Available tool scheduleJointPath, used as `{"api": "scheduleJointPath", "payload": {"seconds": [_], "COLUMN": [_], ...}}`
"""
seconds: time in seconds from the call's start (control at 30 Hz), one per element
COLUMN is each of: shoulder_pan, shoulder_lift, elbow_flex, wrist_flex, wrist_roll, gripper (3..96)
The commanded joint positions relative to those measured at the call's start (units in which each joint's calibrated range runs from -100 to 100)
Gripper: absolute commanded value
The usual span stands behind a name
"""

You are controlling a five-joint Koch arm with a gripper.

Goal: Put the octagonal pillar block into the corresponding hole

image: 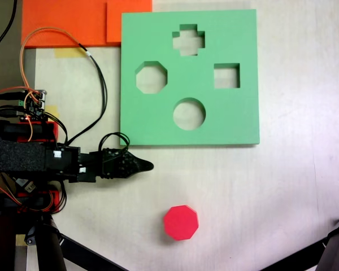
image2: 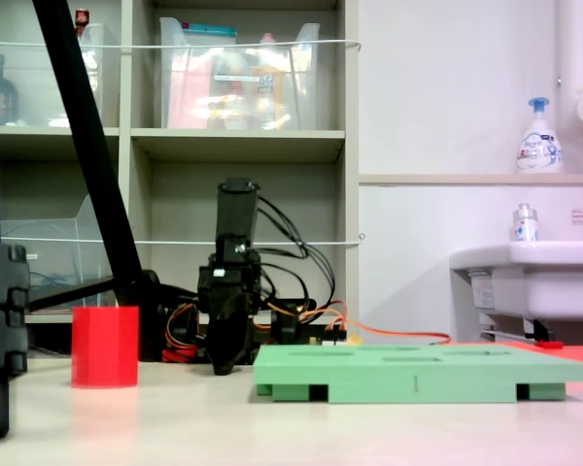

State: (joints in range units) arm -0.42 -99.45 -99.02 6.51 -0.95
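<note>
The red octagonal pillar block (image: pixel 181 222) stands upright on the pale table, below the green foam board (image: pixel 243 121) in the first exterior view; in the second exterior view the block (image2: pixel 105 347) is at the left. The eight-sided hole (image: pixel 151 77) lies on the board's left side and has nothing in it. My black gripper (image: pixel 146 166) points right, just below the board's lower left corner and up-left of the block, apart from it. Its jaws look shut with nothing between them. In the second exterior view the gripper (image2: pixel 223 365) hangs low beside the board (image2: pixel 418 374).
The board also has a cross cutout (image: pixel 188 40), a square cutout (image: pixel 226 76) and a round cutout (image: pixel 189 113). An orange sheet (image: pixel 73 22) lies at the top left. Cables and the arm's base (image: pixel 22 152) fill the left edge. Tripod legs (image: pixel 333 248) cross the bottom corners.
</note>
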Motion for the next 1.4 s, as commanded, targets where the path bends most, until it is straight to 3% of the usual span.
{"api": "scheduleJointPath", "payload": {"seconds": [0.03, 0.77, 0.97, 1.2, 1.4], "shoulder_pan": [0.0, -1.4, -10.4, -13.0, -14.5], "shoulder_lift": [-0.5, -0.5, -0.5, -0.5, -0.5], "elbow_flex": [-1.0, -1.0, -1.0, -1.0, 22.8], "wrist_flex": [-5.6, -5.4, -4.9, -6.4, -45.9], "wrist_roll": [-0.2, 0.9, 21.2, 27.9, 34.7], "gripper": [49.7, 48.1, 48.9, 46.6, 44.1]}}
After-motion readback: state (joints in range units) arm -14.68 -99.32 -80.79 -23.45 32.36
